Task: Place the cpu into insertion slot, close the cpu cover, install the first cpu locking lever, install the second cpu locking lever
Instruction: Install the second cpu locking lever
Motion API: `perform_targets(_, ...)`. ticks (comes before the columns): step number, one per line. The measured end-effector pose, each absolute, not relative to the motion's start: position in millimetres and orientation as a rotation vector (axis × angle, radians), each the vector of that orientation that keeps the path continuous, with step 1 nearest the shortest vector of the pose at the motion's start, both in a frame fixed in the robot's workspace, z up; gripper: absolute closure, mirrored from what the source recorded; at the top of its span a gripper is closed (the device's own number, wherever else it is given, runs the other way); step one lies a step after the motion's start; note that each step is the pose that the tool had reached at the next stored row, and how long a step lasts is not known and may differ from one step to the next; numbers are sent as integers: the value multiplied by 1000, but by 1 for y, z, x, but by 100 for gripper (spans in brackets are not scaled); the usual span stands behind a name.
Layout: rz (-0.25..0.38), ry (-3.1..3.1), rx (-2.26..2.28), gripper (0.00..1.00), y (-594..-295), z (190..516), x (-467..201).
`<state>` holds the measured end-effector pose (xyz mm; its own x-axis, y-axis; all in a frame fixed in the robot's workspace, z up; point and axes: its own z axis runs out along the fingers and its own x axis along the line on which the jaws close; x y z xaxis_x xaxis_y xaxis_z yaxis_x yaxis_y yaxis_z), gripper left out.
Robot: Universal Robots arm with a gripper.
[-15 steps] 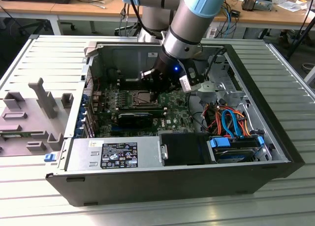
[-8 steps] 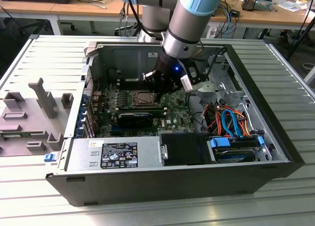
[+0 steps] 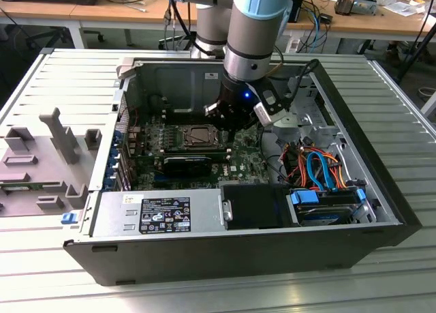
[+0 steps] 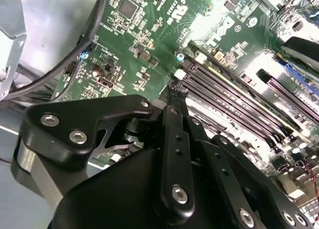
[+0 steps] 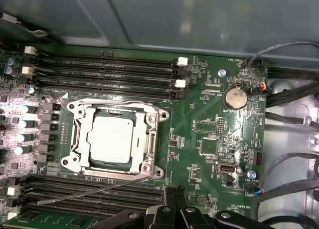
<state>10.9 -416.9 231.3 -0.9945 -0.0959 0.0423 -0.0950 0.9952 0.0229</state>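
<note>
The cpu (image 5: pixel 112 139), a flat silver-grey square, lies in the insertion slot (image 5: pixel 75 161) on the green motherboard. The cpu cover (image 5: pixel 152 139), a silver frame, lies flat around the chip. A thin locking lever (image 5: pixel 94 190) juts out at a slant from the socket's edge over the memory slots. In the exterior view the socket (image 3: pixel 194 137) sits mid-case, and my gripper (image 3: pixel 226 125) hangs just to its right, above the board. Its black fingers (image 5: pixel 167 214) look pressed together with nothing between them. The second wrist view shows the gripper (image 4: pixel 174 109) body over the memory slots.
The open computer case (image 3: pixel 381 156) lies on a slatted metal table. Black memory slots (image 5: pixel 104 72) flank the socket. Cables (image 5: pixel 289 97) and a drive bay with orange and blue leads (image 3: pixel 320 170) lie on the exterior view's right. Grey fixtures (image 3: pixel 54 142) stand at its left.
</note>
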Motion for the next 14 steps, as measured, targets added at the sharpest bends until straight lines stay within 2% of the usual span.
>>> perform_targets(14, -32, -3097, 148, 89, -417, 214, -27)
